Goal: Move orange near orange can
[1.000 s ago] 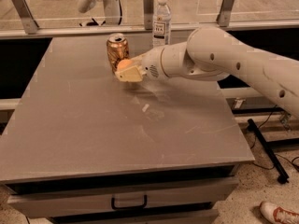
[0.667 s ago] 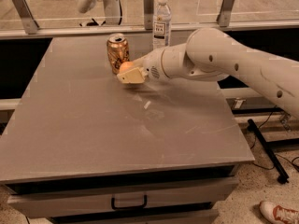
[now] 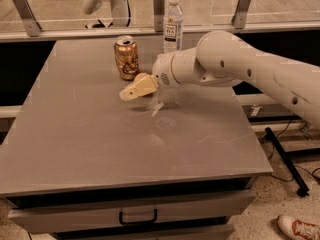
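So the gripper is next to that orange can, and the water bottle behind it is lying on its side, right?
Not quite: the camera view shows the water bottle standing upright. The gripper is indeed beside the orange can.

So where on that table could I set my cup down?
Bare: the near half of the table by the drawer, and its left side. Crowded: the far middle, where orange can, orange, pincer and water bottle cluster.

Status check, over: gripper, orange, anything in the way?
Gripper beside orange can, low over table. Orange tucked against gripper, close beside can's base. Behind them, water bottle, clear of path.
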Tool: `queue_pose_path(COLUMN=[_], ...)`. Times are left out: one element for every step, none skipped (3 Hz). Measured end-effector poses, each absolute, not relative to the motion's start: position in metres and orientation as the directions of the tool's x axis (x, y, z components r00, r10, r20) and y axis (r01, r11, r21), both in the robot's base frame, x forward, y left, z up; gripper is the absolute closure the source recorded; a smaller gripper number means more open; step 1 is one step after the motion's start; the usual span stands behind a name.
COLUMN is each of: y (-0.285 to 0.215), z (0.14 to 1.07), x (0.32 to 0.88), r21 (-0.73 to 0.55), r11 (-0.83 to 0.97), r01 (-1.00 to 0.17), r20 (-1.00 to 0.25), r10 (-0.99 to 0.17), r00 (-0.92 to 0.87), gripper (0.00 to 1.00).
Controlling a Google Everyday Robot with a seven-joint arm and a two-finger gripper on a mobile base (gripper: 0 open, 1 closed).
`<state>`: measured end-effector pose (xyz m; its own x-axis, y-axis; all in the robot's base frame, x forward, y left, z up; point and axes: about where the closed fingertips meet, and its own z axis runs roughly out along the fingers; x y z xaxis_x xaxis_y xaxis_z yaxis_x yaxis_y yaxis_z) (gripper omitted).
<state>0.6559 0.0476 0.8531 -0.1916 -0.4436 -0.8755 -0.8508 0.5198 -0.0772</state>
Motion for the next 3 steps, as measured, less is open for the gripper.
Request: queue_pose_path(y=[0.047, 0.041, 0.015], z=[0.853, 0.852, 0.859], x=[0.656, 0.655, 0.659], r21=[-0.088, -0.093, -0.073], r11=[0.516, 0.511, 0.520], r01=[-0.852, -0.855, -0.851], r20=[-0.874, -0.880, -0.909], r10=[-0.450, -0.443, -0.385], r00=[-0.182, -0.169, -0.157], gripper=[0.00, 0.00, 0.00])
